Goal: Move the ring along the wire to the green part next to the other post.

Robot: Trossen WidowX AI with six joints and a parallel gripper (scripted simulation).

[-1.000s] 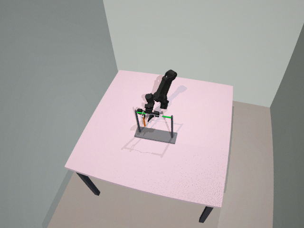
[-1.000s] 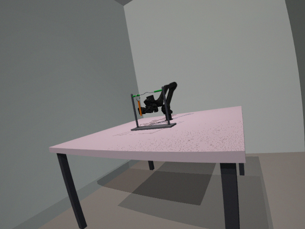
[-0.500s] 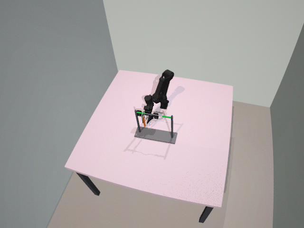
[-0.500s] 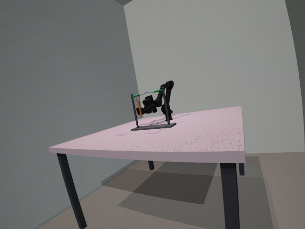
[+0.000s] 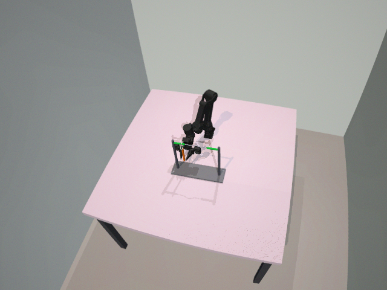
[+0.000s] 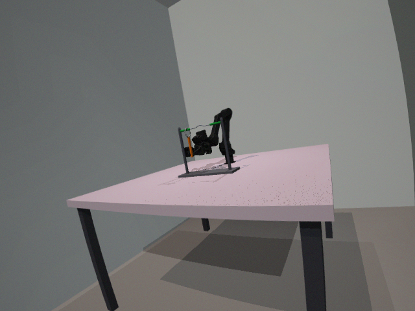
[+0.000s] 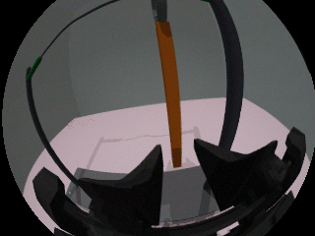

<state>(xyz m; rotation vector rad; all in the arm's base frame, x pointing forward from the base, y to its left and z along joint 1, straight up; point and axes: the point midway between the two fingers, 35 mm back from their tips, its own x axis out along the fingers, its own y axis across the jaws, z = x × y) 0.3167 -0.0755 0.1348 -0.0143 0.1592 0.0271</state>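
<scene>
The ring point(image 5: 182, 149) point(image 6: 187, 132) is a thin, pale grey loop, suspended from the green wire section point(image 5: 178, 143) point(image 6: 185, 129) adjacent to one post point(image 5: 175, 156) point(image 6: 183, 152) point(image 7: 235, 74). The wire passes through it. Its handle point(image 5: 183, 154) point(image 6: 190, 146) point(image 7: 169, 88) is a slim, straight orange bar, attached below the ring and hanging with a slight tilt. In the wrist view, the bar shows flat faces, a darker patch at its upper end and a darker lower end; a grey fitting point(image 7: 159, 11) joins its top.

The parallel-jaw gripper point(image 5: 187, 157) point(image 7: 177, 146) is partly open, its fingertips apart with nothing clamped. In the wrist view, the handle's lower end appears between the fingertips.
</scene>
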